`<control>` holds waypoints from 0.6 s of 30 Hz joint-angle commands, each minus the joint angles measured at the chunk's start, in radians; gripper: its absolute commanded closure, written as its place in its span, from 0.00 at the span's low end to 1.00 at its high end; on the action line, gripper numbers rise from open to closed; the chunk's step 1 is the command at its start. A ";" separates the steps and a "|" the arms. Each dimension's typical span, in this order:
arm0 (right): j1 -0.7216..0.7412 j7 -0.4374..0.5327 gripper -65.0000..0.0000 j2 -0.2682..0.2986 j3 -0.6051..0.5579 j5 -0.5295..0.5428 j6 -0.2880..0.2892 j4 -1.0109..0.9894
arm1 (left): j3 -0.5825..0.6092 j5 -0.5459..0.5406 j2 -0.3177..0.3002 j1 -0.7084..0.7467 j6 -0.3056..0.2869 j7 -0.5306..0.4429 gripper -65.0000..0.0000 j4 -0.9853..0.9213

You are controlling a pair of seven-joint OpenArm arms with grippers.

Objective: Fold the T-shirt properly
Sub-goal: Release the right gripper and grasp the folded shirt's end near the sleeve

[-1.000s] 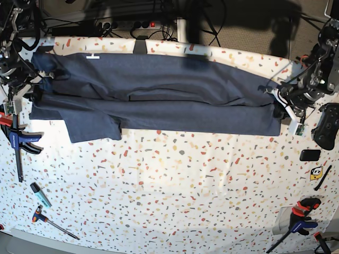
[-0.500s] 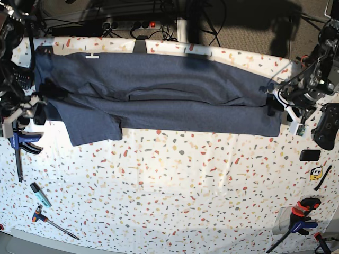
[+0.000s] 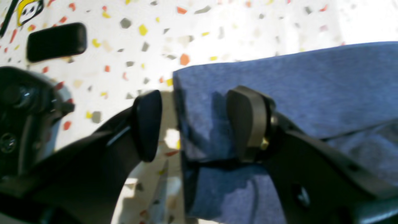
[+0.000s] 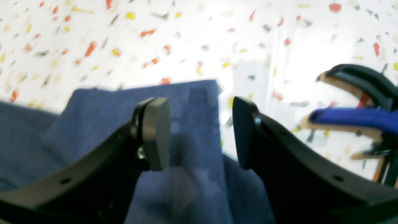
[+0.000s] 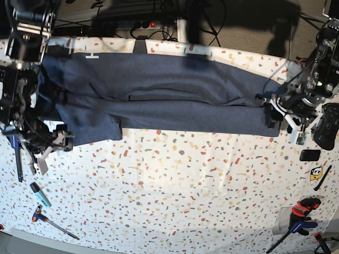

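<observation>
The dark navy T-shirt lies flat as a long folded band across the far half of the speckled table, with one sleeve flap sticking out toward the front at the left. My left gripper is at the band's right end. In the left wrist view it is open, with the cloth edge between its fingers, not pinched. My right gripper is at the sleeve flap's left corner. It is open over the cloth corner.
A blue-handled clamp lies just left of the right gripper. A marker and a T-handle tool are at the front left. A black controller, a small black block and another clamp sit at the right.
Both grippers have opened and let go of the shirt. The right arm has travelled toward the front along the shirt's left end to the sleeve corner. The left arm barely shifted.
</observation>
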 commanded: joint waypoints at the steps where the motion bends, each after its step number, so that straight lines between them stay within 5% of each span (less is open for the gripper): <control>1: 0.047 0.016 0.51 0.018 -0.007 0.005 0.000 -0.023 | -0.013 0.004 -0.018 -0.013 0.006 -0.027 0.45 0.016; 18: 0.208 0.076 0.52 0.006 -0.138 -0.127 0.000 -0.400 | -0.013 0.019 -0.017 -0.013 0.007 -0.031 0.45 0.016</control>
